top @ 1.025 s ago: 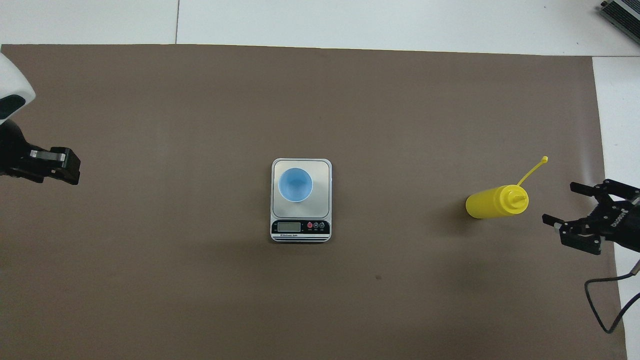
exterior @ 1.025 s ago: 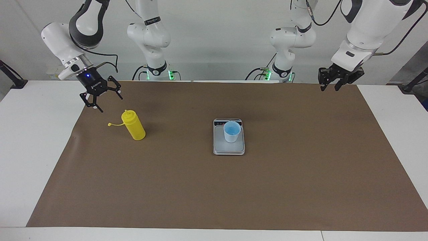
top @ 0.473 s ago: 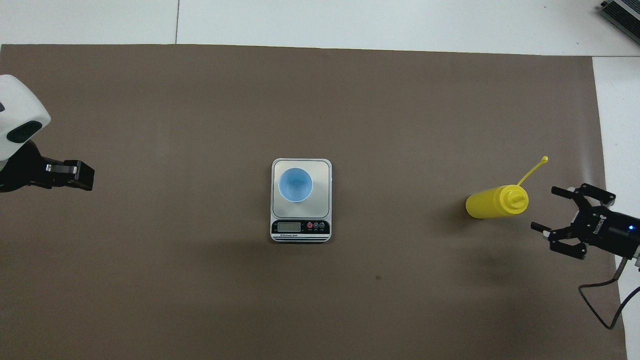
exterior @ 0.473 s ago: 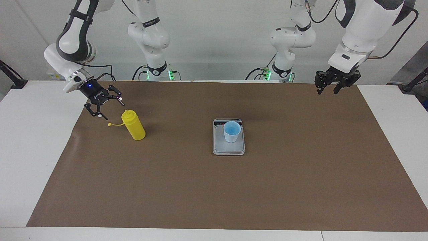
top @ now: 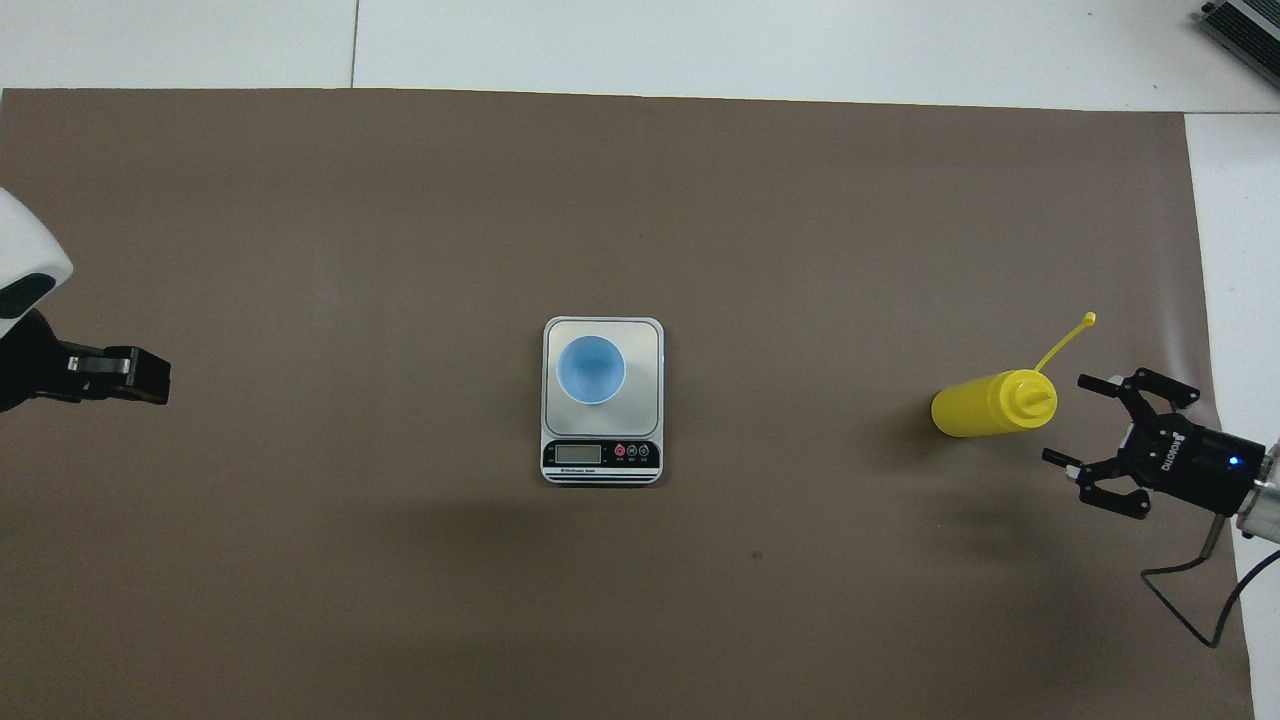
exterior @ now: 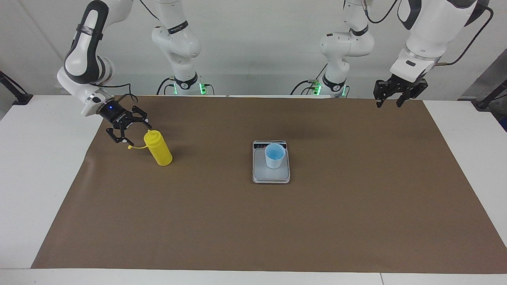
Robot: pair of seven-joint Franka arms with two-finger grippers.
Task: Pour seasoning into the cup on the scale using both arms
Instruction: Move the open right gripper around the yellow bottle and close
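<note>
Left hand (exterior: 388, 105): raised over the left arm's end of the brown paper mat (exterior: 356, 206) that covers the white counter (exterior: 35, 166). Its fingers stand apart and hold nothing; this arm waits, well apart from all task items. Right hand (exterior: 136, 134): low over the right arm's end of the mat, just beside the nozzle top of the bright yellow cylindrical plastic squeeze bottle (exterior: 159, 150). Its jaws are spread wide and nothing lies between them; whether a fingertip touches the nozzle cannot be determined. The bottle stands upright on the mat, well apart from the flat rectangular silver-grey kitchen scale (exterior: 271, 177), which sits at the middle of the mat. The scale's dark display strip (top: 601, 455) faces the robots. The small light blue tapered plastic cup (exterior: 274, 155) stands upright on the grey weighing plate, mouth up. The bottle's small yellow tethered cap (top: 1090, 319) is off the nozzle, out at the end of its strap, farther from the robots than the bottle.
</note>
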